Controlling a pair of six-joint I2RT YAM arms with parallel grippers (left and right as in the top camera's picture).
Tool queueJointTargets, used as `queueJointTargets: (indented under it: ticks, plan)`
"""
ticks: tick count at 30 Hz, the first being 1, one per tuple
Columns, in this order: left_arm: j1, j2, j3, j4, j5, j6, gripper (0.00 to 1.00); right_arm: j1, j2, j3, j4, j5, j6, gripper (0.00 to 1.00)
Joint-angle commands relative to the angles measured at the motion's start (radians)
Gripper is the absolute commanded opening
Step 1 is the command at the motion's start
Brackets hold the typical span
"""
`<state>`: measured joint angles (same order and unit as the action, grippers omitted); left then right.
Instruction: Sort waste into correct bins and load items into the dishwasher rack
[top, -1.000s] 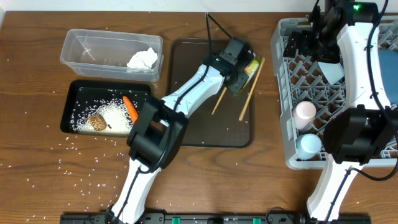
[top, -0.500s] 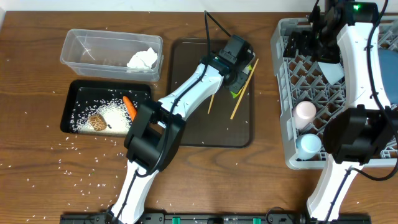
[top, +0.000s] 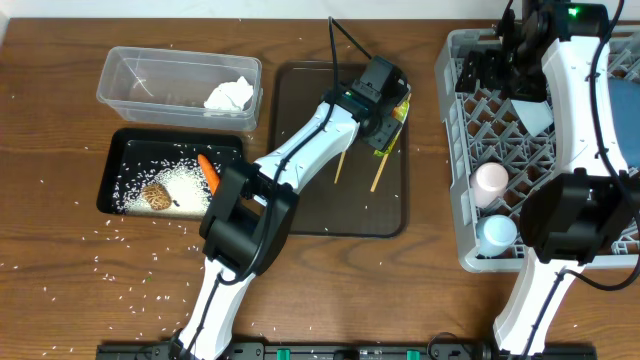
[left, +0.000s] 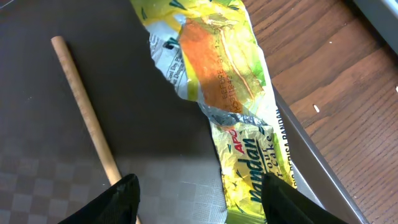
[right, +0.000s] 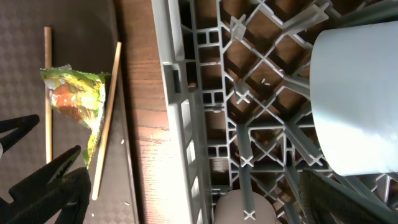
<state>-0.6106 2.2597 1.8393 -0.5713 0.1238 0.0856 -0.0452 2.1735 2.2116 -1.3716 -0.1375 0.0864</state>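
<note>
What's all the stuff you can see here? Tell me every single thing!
table: one, brown wood, under everything
tub: one, clear, back left
tissue: one, white, in the tub
black tray: one, in front of the tub
rice: many grains, white, in the black tray and scattered on the table
carrot: one, orange, in the black tray
food lump: one, brown, in the black tray
brown tray: one, middle
chopsticks: two, wooden, on the brown tray
wrapper: one, yellow-green, at the brown tray's right edge
rack: one, grey, right side
pink cup: one, in the rack
blue cup: one, pale, in the rack
bowl: one, pale blue, in the rack, partly hidden
left gripper: black, open above the wrapper
right gripper: black, open over the rack
</note>
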Motion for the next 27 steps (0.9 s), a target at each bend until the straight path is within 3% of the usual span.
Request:
queueJointTargets:
  ticks: [1,23,27]
  plan:
    - [-0.001,-0.031,-0.004,0.003,0.000,0.006,0.63,0.007,-0.021,0.013,-0.002,0.007,-0.014,0.99]
    - [-0.017,-0.090,-0.003,-0.019,0.091,0.015,0.64,0.007,-0.021,0.013,-0.001,0.007,-0.024,0.99]
    - [-0.030,-0.088,-0.005,-0.019,0.101,0.062,0.63,0.007,-0.021,0.013,-0.001,0.007,-0.024,0.99]
